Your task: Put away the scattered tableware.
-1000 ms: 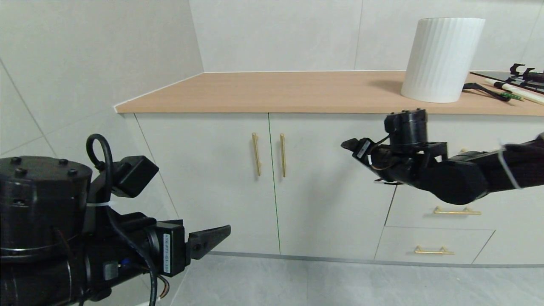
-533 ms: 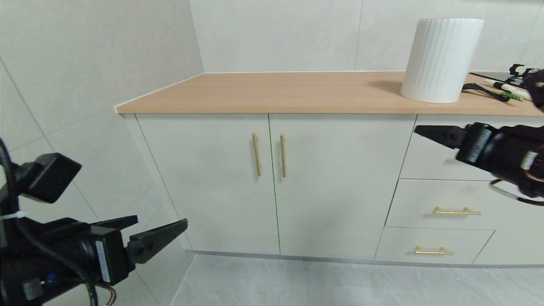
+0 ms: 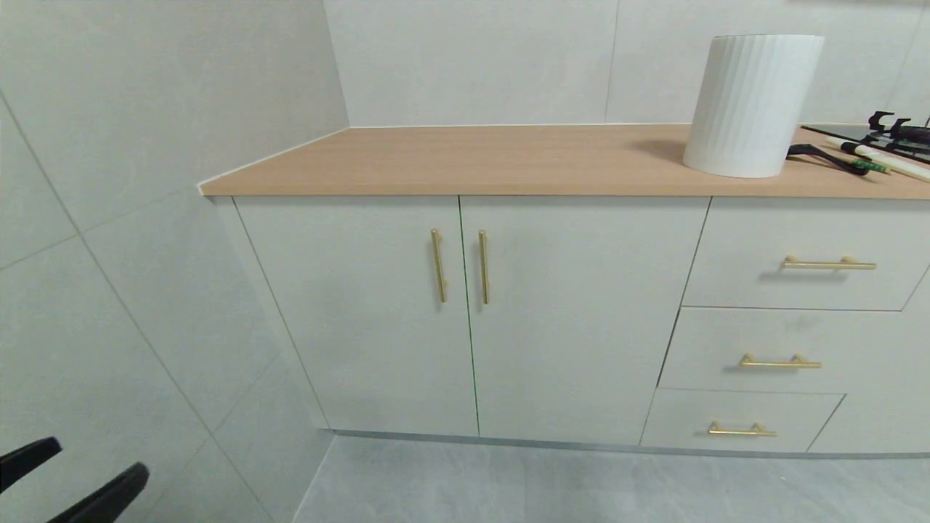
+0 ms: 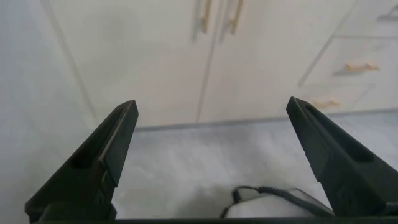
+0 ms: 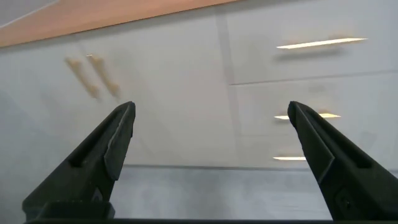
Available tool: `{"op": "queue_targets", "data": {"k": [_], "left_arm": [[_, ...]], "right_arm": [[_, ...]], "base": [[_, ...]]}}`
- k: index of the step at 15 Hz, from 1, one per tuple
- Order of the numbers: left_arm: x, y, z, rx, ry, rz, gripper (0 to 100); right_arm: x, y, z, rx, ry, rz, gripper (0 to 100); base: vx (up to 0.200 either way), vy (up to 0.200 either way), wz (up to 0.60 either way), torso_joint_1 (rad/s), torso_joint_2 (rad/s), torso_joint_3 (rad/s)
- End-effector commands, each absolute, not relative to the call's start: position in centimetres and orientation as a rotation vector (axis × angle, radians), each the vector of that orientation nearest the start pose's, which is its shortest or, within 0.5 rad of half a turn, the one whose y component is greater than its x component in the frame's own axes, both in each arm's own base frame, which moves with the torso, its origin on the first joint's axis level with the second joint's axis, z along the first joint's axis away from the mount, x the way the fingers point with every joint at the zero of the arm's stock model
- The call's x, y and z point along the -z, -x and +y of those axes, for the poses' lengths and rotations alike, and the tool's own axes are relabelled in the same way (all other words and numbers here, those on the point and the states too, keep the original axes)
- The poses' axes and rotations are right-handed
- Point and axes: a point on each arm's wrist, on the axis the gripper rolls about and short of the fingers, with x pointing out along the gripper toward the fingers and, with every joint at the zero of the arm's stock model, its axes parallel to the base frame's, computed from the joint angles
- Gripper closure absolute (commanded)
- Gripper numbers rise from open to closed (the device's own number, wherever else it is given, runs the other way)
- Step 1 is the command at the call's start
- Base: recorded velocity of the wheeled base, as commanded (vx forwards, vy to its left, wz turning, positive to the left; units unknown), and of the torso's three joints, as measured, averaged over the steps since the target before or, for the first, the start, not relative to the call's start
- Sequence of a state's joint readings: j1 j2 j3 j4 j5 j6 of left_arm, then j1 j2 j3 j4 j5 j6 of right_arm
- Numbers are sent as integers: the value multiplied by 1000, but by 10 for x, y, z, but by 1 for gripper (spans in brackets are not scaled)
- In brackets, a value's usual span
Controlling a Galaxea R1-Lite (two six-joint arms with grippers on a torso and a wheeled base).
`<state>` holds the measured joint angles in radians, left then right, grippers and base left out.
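Scattered utensils (image 3: pixel 872 156) lie at the far right of the wooden countertop (image 3: pixel 465 156): pale sticks, a green-tipped piece and a black-handled tool. Beside them stands a tall white ribbed holder (image 3: pixel 752 105). My left gripper (image 3: pixel 102 459) is low at the bottom left, far from the counter, open and empty. In the left wrist view the left gripper (image 4: pixel 211 107) faces the floor and the cabinet base. My right gripper (image 5: pixel 211 109) is open with nothing between its fingers and faces the cabinet front and drawers.
Below the countertop are two cabinet doors with gold handles (image 3: pixel 438 265) and a stack of three drawers (image 3: pixel 828 264) on the right. A tiled wall (image 3: pixel 145 145) closes the left side. A black stove grate (image 3: pixel 901 131) sits at the counter's far right. Grey floor lies in front.
Both arms drew back from in front of the cabinet. The left gripper moved to the bottom left corner, and the right arm withdrew past the right edge of the head view.
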<state>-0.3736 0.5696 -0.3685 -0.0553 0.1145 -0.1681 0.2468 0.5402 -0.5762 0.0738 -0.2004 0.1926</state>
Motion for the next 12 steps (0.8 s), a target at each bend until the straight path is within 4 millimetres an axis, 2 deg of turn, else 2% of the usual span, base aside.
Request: {"op": "queue_targets", "data": {"k": [1, 2, 4, 6, 7, 8, 10, 12], "left_arm": [[-162, 21, 9, 169, 145, 23, 0], [-153, 31, 10, 132, 135, 24, 0], [-143, 42, 11, 99, 123, -5, 0], [-140, 40, 10, 61, 107, 6, 0], [-137, 39, 10, -61, 95, 0, 0], [-137, 38, 9, -86, 83, -11, 0], [-134, 36, 8, -130, 81, -23, 0], [-114, 42, 4, -196, 16, -56, 0]], "right_arm": [[-194, 62, -14, 49, -133, -104, 0], [-184, 72, -15, 70, -92, -105, 0], [-185, 72, -15, 165, -87, -102, 0], [-184, 73, -14, 211, -89, -105, 0], [-169, 81, -6, 242, -82, -138, 0], [-158, 78, -5, 237, -79, -116, 0], [-154, 75, -6, 292, -92, -100, 0], [-145, 70, -7, 307, -100, -67, 0]], "base": [[0, 0, 0, 0, 0, 0], [0, 0, 0, 0, 0, 0], [0, 0, 0, 0, 0, 0], [0, 0, 0, 0, 0, 0], [0, 0, 0, 0, 0, 0], [0, 0, 0, 0, 0, 0], [0, 0, 0, 0, 0, 0], [0, 0, 0, 0, 0, 0]]}}
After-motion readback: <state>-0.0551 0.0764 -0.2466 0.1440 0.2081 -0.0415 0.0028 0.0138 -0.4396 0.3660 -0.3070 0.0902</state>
